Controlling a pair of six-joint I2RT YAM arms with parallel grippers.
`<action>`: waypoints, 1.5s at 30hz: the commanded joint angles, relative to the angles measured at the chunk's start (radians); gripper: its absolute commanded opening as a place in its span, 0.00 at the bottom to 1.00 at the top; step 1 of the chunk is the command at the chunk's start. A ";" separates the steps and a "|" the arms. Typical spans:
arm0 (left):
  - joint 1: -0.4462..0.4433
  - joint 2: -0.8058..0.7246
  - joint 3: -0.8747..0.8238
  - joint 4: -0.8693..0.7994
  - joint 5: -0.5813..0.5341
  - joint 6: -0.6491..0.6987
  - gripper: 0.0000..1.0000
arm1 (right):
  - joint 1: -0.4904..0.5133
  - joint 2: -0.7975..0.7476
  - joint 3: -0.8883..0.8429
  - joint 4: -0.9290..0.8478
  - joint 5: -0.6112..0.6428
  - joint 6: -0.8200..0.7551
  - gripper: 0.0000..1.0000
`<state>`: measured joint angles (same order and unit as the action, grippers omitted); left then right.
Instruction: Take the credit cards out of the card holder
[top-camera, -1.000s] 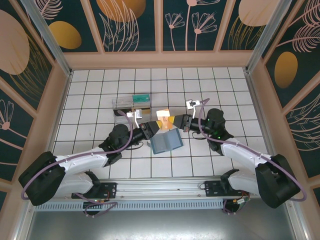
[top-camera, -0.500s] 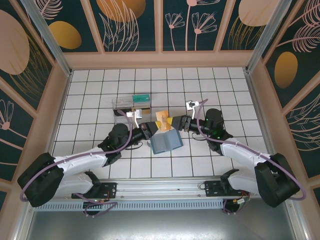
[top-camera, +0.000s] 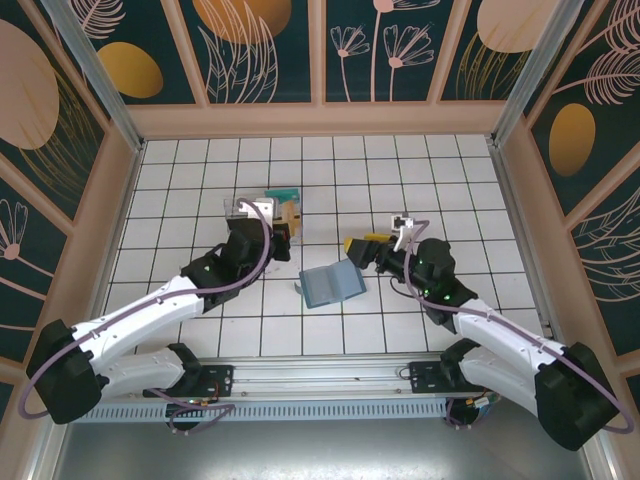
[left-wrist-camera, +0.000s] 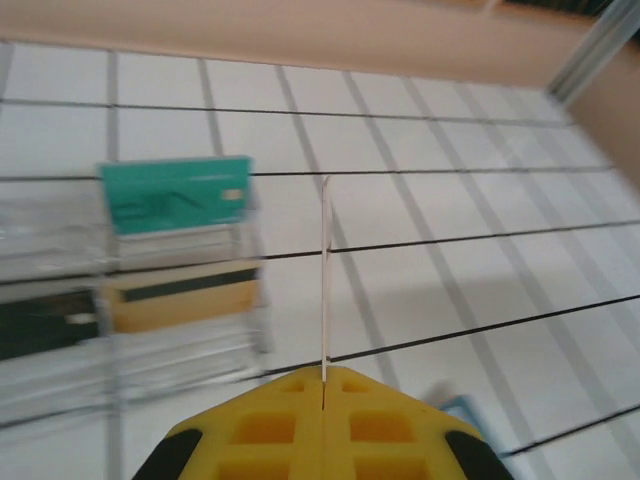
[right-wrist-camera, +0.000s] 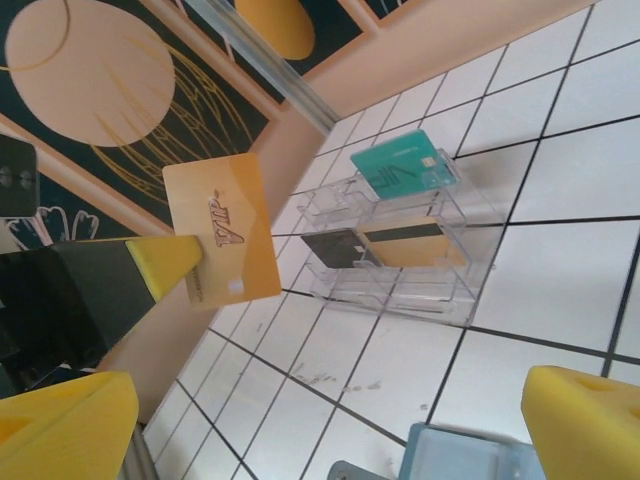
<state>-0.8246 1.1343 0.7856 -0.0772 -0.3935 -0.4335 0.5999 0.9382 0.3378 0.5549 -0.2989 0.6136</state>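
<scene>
My left gripper (top-camera: 284, 224) is shut on an orange credit card (top-camera: 291, 212) and holds it upright beside the clear box. In the left wrist view this card (left-wrist-camera: 325, 270) shows edge-on, pinched between the yellow pads of the gripper (left-wrist-camera: 324, 376). In the right wrist view its VIP face (right-wrist-camera: 220, 232) is plain. The slate-blue card holder (top-camera: 332, 285) lies open on the tiles between the arms, with a corner (right-wrist-camera: 470, 455) near my right gripper (right-wrist-camera: 325, 430). That right gripper (top-camera: 362, 246) stands open and empty, just right of and above the holder.
A clear plastic box (top-camera: 262, 210) stands at the back left. It holds a teal card (left-wrist-camera: 178, 195), a tan card with a dark stripe (left-wrist-camera: 185, 297) and a black card (right-wrist-camera: 330, 247). Wooden walls ring the tiled floor (top-camera: 450, 190).
My right gripper opened, let go of the orange card and drew back to the right. My left gripper took over the card and carried it left to the clear box.
</scene>
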 joint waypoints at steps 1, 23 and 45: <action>0.001 0.024 0.037 -0.093 -0.142 0.384 0.00 | 0.021 -0.040 -0.011 -0.001 0.102 -0.051 0.99; 0.134 0.323 0.136 0.006 0.041 1.396 0.00 | 0.029 -0.089 0.009 -0.098 0.130 -0.074 0.99; 0.153 0.356 0.141 -0.039 0.090 1.343 0.00 | 0.023 -0.045 0.006 -0.082 0.129 -0.063 0.99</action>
<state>-0.6739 1.5093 0.9382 -0.0910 -0.3206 0.9298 0.6235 0.8852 0.3359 0.4515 -0.1757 0.5552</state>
